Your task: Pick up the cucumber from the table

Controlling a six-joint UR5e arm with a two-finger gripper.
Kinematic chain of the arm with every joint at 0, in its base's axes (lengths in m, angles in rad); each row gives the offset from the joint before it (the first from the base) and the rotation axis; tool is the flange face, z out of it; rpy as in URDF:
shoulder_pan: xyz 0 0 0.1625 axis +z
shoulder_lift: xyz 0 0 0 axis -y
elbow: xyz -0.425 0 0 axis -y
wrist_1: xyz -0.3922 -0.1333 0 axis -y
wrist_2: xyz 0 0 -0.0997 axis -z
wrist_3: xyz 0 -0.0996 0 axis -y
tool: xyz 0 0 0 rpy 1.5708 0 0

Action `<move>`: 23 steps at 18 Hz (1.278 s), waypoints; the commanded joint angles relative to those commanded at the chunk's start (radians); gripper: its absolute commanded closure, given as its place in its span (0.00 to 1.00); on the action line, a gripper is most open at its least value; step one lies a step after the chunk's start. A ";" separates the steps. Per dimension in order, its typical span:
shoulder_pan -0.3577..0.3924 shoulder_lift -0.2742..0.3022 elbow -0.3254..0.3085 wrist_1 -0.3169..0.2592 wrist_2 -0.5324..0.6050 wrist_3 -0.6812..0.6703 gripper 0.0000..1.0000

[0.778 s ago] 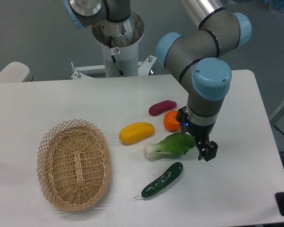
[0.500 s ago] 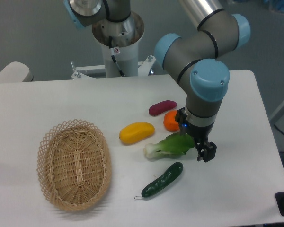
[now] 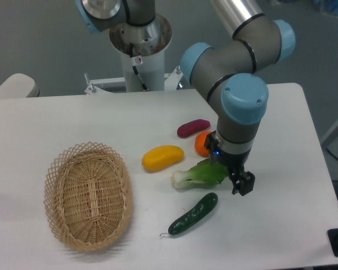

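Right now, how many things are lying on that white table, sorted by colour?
Green: 2, the cucumber and the leafy vegetable
Yellow: 1, the mango
Orange: 1, the round fruit
Purple: 1, the oblong piece
Tan: 1, the basket
Total: 6

I see the cucumber (image 3: 193,214) lying flat on the table (image 3: 62,121), toward the near edge and right of centre. It is slim, dark green and glossy, with a bumpy skin and a slight curve. It rests on a diagonal, its upper end pointing up and to the right, its lower end down and to the left, where what may be a thin stem tip shows, though I cannot be sure. The table is a white, smooth top with rounded corners.
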 joint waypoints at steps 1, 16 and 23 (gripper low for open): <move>-0.012 -0.011 0.000 0.017 0.002 -0.012 0.00; -0.101 -0.147 -0.044 0.154 0.099 -0.335 0.00; -0.107 -0.186 -0.051 0.209 0.147 -0.333 0.00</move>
